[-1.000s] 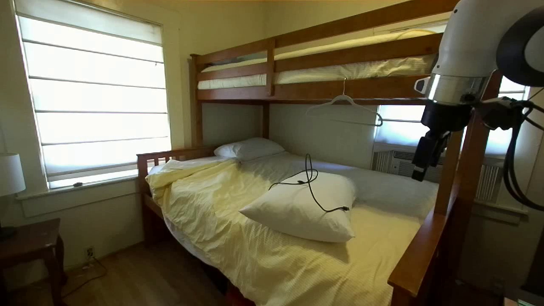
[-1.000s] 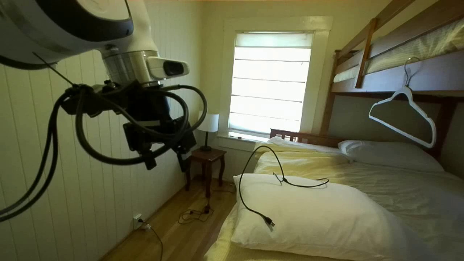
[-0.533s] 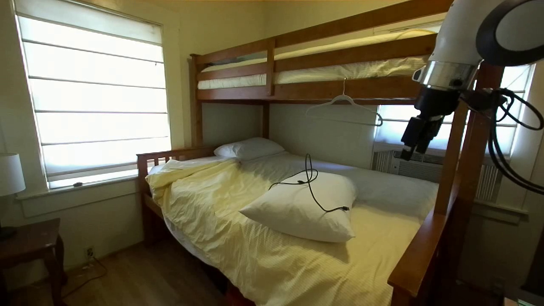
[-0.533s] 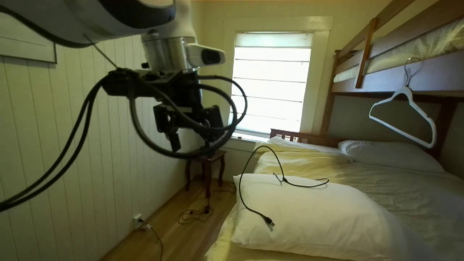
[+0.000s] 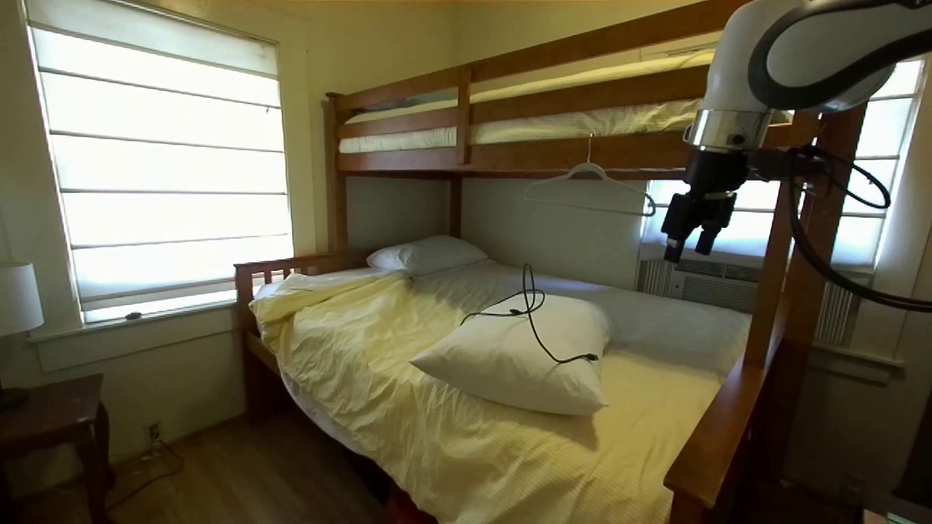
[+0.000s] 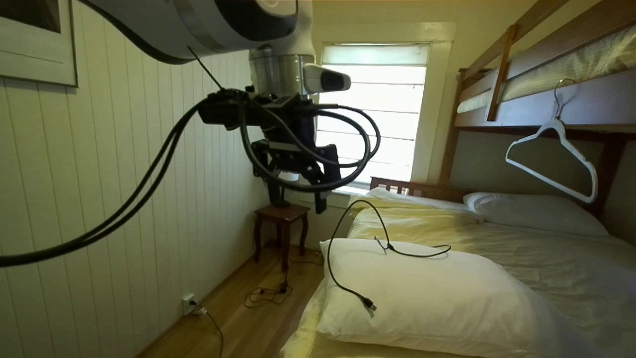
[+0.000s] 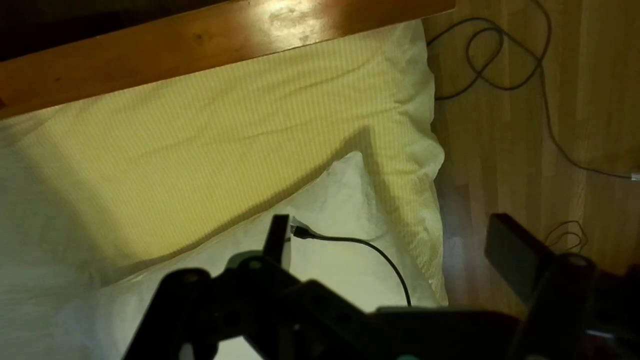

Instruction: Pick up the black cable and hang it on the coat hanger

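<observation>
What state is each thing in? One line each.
gripper, open, holding nothing
cable, looped loosely on the near pillow, one loop arching up, not held
hanger, hanging by its hook from the upper bunk, nothing on it
near pillow, lying on the blanket
far pillow, lying flat
blanket, wrinkled
blind by the lamp, lowered almost fully
lamp, upright on the side table; can't tell if lit
plug, in the wall outlet

The black cable (image 5: 518, 312), thin and loosely looped, lies on a white pillow (image 6: 447, 298); one stretch arches up clear of it, and the end with a metal-tipped plug (image 6: 368, 303) rests near the pillow's edge; the coat hanger (image 6: 555, 123), slim, white and triangular, hangs by its thin metal hook at the upper bunk's wooden rail (image 5: 546, 154), higher than the cable and well apart from it.
</observation>
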